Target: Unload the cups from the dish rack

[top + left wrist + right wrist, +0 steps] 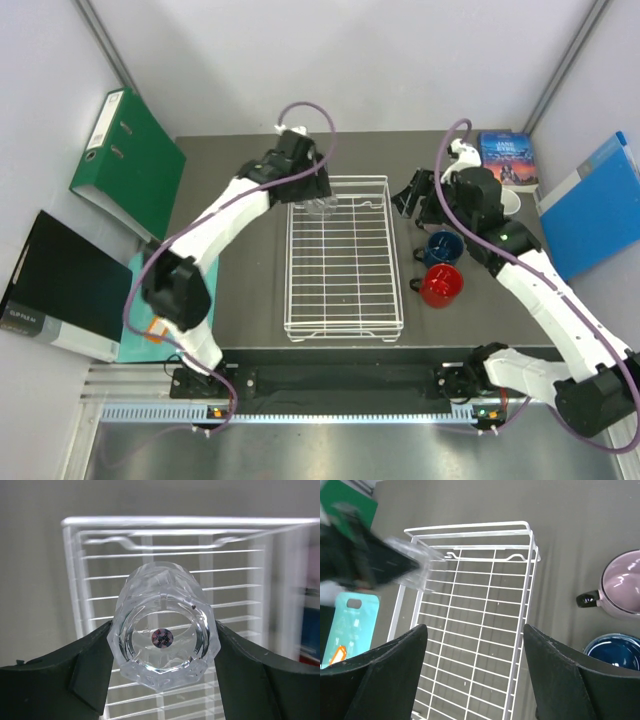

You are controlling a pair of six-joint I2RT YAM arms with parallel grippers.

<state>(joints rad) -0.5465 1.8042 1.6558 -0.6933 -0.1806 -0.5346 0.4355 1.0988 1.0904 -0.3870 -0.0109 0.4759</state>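
Left gripper [162, 630] is clamped on the tumbler [162, 605], one finger on each side wall. The wrist view looks straight down the glass end-on, so its long axis runs along the gripper's reach and the fingers squeeze across it.

The tumbler sits at the far-left corner of the rack [288, 270]. I can't tell if it's clear of the wires.

The low left wire side is just beside the glass, with bare tabletop [250, 300] past it. My guess is the shortest way out is up, then left over that side, keeping the glass level.

Right gripper [475, 630] hangs just off the rack's right edge, fingers apart, holding nothing. It's well away from the tumbler, so the left arm owns this one.

Mauve cup [620, 592], blue cup [615, 652] and red cup [441, 285] stand on the tabletop right of the rack
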